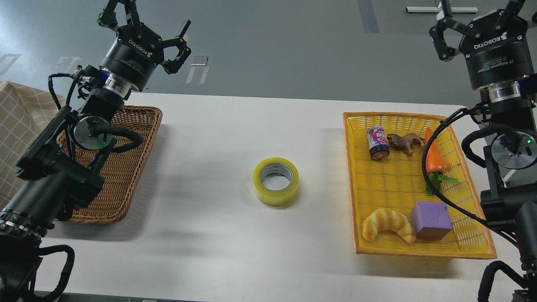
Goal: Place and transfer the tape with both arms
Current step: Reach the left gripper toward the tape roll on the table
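The tape, a thick yellow roll with a grey-white core, lies flat on the white table at its middle, hole up. My left gripper is raised at the upper left, beyond the table's far edge, above the brown basket; its fingers are spread open and empty. My right gripper is raised at the upper right, above the far right corner of the yellow basket; its fingers are spread open and empty. Both grippers are far from the tape.
A brown wicker basket sits at the table's left. A yellow basket at the right holds a can, a toy animal, a carrot, a croissant and a purple block. A checked cloth hangs at far left.
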Controlling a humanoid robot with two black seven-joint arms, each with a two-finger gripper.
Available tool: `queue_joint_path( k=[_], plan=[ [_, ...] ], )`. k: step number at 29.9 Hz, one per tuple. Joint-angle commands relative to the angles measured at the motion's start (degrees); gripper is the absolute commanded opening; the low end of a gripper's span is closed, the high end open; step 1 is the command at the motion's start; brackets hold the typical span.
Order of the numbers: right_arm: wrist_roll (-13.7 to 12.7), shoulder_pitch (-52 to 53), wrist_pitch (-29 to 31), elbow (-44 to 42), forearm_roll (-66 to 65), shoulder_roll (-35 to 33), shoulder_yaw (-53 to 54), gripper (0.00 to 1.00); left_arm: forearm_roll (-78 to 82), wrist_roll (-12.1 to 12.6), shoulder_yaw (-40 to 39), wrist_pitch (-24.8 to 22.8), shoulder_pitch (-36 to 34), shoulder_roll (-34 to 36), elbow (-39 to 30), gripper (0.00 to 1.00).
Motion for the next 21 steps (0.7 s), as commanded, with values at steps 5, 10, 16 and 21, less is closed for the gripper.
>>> queue_joint_path(
  k=[5, 10, 16, 21],
  plan=[
    [-0.1, -2.3, 0.0, -0.3, 0.9, -0.6, 0.4, 1.0, 8.4, -0.6, 1.0, 0.0, -0.1, 0.0, -0.1, 0.98],
    [-0.1, -3.0, 0.0, -0.4, 0.9, -0.8, 0.6, 1.0, 21.0, -0.6, 0.8, 0.0, -0.8, 0.4, -0.7, 0.98],
    [0.0, -3.7, 0.0, -0.4, 0.9, -1.3, 0.7, 1.0, 38.8, -0.1, 1.0, 0.0, -0.9, 1.9, -6.6, 0.98],
    [0.0, -3.9, 0.0, -0.7, 0.9, -2.9, 0.7, 1.0, 50.7, 2.8, 2.7, 0.0, -0.3, 6.2, -14.0, 0.98]
  ],
)
